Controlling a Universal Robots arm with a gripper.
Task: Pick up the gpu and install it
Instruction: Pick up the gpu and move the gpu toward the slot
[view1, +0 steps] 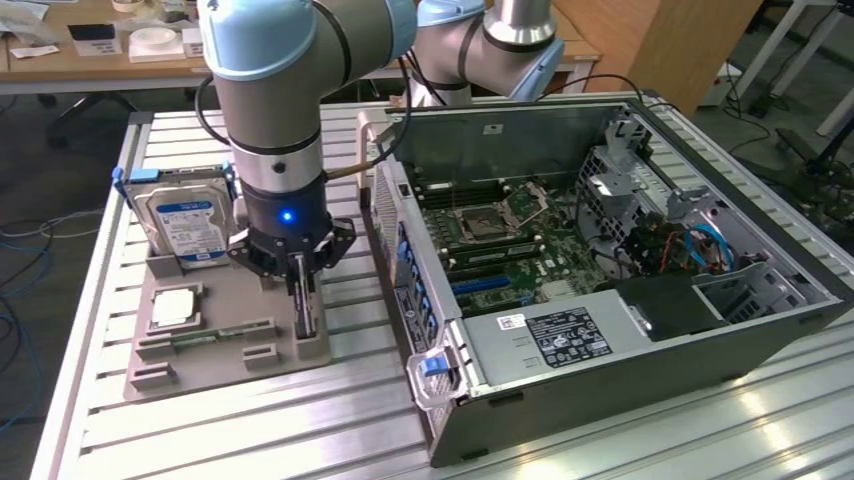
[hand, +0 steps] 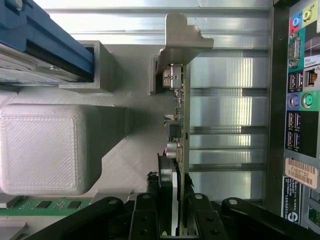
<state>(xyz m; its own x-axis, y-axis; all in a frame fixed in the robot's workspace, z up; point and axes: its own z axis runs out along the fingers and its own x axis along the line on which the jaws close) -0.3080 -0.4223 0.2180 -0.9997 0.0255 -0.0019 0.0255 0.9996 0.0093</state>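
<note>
Carefully centre the gripper (hand: 172, 220) astride the upright gpu (hand: 177, 131), pressing both faces evenly; it is clamped.

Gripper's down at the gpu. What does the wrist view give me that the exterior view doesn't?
Wrist view adds: the gpu edge-on with its metal bracket, and the rear ports of the case. Exterior view adds: the motherboard inside the case. Shared: the gripper down over the gpu, and the hard drive standing in the same grey tray.
</note>
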